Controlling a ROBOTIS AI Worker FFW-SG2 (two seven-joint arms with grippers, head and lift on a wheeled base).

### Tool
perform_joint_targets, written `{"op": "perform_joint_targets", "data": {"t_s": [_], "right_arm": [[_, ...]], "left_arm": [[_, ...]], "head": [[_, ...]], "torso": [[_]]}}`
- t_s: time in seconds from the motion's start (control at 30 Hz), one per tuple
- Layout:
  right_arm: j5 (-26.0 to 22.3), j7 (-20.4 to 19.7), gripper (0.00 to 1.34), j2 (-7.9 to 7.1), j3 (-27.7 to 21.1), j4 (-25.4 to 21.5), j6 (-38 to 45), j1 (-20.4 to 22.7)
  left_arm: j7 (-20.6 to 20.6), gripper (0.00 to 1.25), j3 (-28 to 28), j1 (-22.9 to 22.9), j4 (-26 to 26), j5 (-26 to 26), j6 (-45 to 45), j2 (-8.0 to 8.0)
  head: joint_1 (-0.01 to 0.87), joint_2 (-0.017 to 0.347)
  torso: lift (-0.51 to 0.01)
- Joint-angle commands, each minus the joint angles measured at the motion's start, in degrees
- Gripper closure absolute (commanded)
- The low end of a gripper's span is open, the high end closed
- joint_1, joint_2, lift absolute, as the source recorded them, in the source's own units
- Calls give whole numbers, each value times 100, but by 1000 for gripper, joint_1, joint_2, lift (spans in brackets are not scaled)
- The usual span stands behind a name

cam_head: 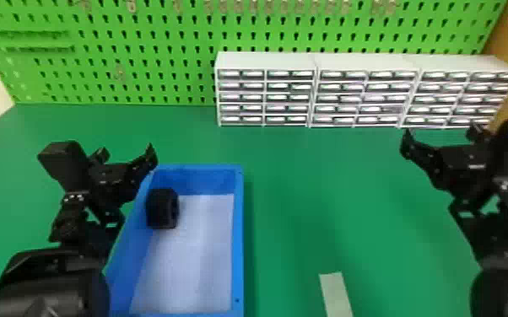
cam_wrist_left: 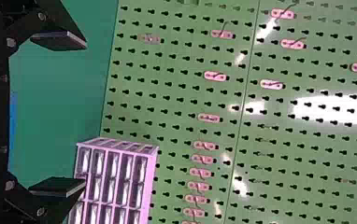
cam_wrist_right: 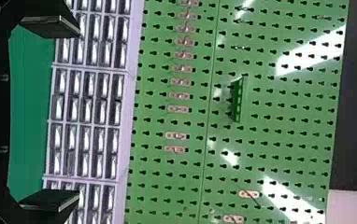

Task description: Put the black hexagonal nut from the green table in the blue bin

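While the left gripper (cam_wrist_left: 85, 115) and right gripper (cam_wrist_right: 79, 113) are spread, the black hexagonal nut (cam_head: 161, 209) is contained, apparently on edge, in the blue bin (cam_head: 238, 240), nearer the left.

A: Left arm (cam_head: 48, 282): enters the head view from the bottom edge, on the left side; its wrist (cam_head: 74, 210) carries the left gripper (cam_head: 125, 152), fingers (cam_head: 145, 160) directed forward.

B: And its counterpart?

A: Right arm (cam_head: 506, 291): rises along the right side; the right gripper (cam_head: 441, 134) likewise directs its fingers forward, well apart from the left gripper.

B: State of each, by wrist view?

A: Left gripper (cam_wrist_left: 85, 113): open, flat pads (cam_wrist_left: 57, 41) well apart. Right gripper (cam_wrist_right: 79, 112): open, its two flat black fingers widely parted.
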Motion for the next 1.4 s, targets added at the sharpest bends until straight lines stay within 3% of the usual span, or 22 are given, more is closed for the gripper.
{"op": "perform_joint_targets", "data": {"t_s": [0.0,0.6,1.37], "right_arm": [[121,-3,91,89,-46,0,-293,273],[156,-12,93,159,7,0,-513,923],[121,-12,93,36,358,0,-372,870]], "left_arm": [[0,237,15,4,0,8,0,0],[0,239,32,48,0,34,0,0],[0,240,-29,30,0,69,-9,0]], "head": [[686,51],[686,51],[686,51]], "torso": [[-97],[-97],[-97]]}}
